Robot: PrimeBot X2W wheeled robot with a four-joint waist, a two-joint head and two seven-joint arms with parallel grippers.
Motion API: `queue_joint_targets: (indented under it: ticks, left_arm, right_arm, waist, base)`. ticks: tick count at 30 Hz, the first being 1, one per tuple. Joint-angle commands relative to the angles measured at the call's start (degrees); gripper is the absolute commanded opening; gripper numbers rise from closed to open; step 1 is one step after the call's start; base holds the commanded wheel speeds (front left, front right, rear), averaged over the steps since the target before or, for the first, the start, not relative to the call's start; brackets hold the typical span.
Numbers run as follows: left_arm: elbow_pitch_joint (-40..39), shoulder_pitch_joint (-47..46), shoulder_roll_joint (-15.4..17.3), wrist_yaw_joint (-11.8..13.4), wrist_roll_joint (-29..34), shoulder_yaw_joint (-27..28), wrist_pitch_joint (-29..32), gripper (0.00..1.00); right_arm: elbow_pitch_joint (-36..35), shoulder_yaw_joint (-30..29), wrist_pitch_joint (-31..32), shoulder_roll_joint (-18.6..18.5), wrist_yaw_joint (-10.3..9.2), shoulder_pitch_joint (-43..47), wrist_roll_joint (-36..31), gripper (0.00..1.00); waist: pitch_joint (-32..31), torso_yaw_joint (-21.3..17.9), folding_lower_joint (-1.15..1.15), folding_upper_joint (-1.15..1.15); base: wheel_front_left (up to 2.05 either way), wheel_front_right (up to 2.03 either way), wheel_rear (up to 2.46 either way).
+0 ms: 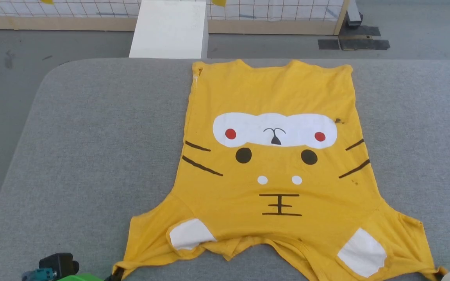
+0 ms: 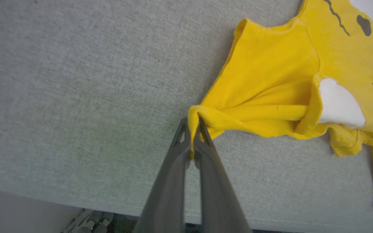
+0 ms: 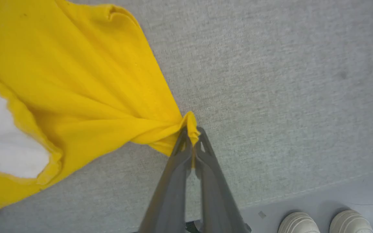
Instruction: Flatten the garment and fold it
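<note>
The garment (image 1: 274, 164), a mustard-yellow T-shirt, lies spread on the grey table with its printed cat face up, hem at the far edge and sleeves toward me. My left gripper (image 2: 193, 124) is shut on the tip of one sleeve (image 2: 264, 87), pulling it taut. In the head view that gripper (image 1: 116, 272) peeks in at the bottom edge under the sleeve corner. My right gripper (image 3: 191, 129) is shut on the other sleeve's tip (image 3: 115, 97). The neckline area (image 1: 248, 244) between the sleeves is wrinkled.
The grey padded table (image 1: 92, 136) has free room left and right of the shirt. A white board (image 1: 170, 29) leans beyond its far edge, before a wood-framed mesh fence (image 1: 272, 15). A person's white shoes (image 3: 325, 223) stand on the floor by the table's near edge.
</note>
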Motion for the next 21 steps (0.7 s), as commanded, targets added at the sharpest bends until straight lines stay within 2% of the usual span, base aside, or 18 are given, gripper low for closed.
queue_joint_targets:
  ticks: [1,5,8,9,10,11,12,19,21]
  left_arm:
    - [0.4,0.97,0.25,0.02,-0.26,-0.01,0.0,0.0]
    - [0.66,0.59,-0.6,-0.4,-0.53,-0.8,-0.25,0.0]
    - [0.98,0.28,-0.03,-0.42,0.52,-1.36,-0.38,0.0]
    - [1.12,0.21,0.09,-0.38,0.77,-1.49,-0.4,0.0]
    - [1.13,0.16,0.07,-0.47,0.73,-1.52,-0.49,0.0]
    - [1.03,0.12,-0.04,-0.69,0.5,-1.45,-0.68,0.0]
    - [0.96,0.11,-0.08,-0.81,0.35,-1.41,-0.76,0.0]
    - [-0.09,-0.15,0.76,-0.79,1.34,-1.8,-0.94,0.0]
    - [0.63,-0.68,1.23,-1.79,0.92,-1.49,-1.2,0.0]
  right_arm:
    - [1.59,0.26,0.32,0.13,-0.08,0.6,1.48,0.0]
    - [5.71,1.1,0.45,0.15,-0.08,-0.04,4.36,0.0]
    - [7.04,1.01,0.05,0.16,-0.08,-0.93,7.14,0.0]
    - [7.03,0.77,-0.33,0.16,-0.08,-1.19,7.51,0.12]
    - [6.8,0.76,-0.38,0.16,-0.08,-1.29,7.61,0.32]
    - [6.01,0.74,-0.76,0.16,-0.08,-1.49,7.85,0.76]
    - [5.15,0.54,-1.36,0.16,-0.08,-1.73,8.1,1.0]
    - [-2.74,0.59,-10.34,0.16,-0.08,-7.91,10.05,1.0]
    - [-3.45,1.16,-13.74,0.17,-0.08,-11.13,9.52,1.0]
  waist:
    - [0.07,-0.01,0.01,0.0]
    - [0.17,0.06,0.01,0.0]
    - [0.15,0.06,0.01,0.0]
    - [0.1,0.06,0.01,0.0]
    - [0.04,0.07,0.01,0.0]
    - [-0.02,0.11,0.01,0.0]
    - [-0.07,0.14,0.01,0.0]
    - [-0.12,0.61,0.01,0.0]
    - [0.32,1.01,0.01,0.0]
  base:
    - [0.0,0.0,0.0]
    - [0.0,0.0,0.0]
    - [0.0,0.0,0.0]
    - [0.0,0.0,0.0]
    - [0.0,0.0,0.0]
    - [0.0,0.0,0.0]
    - [0.0,0.0,0.0]
    - [0.0,0.0,0.0]
    - [0.0,0.0,0.0]
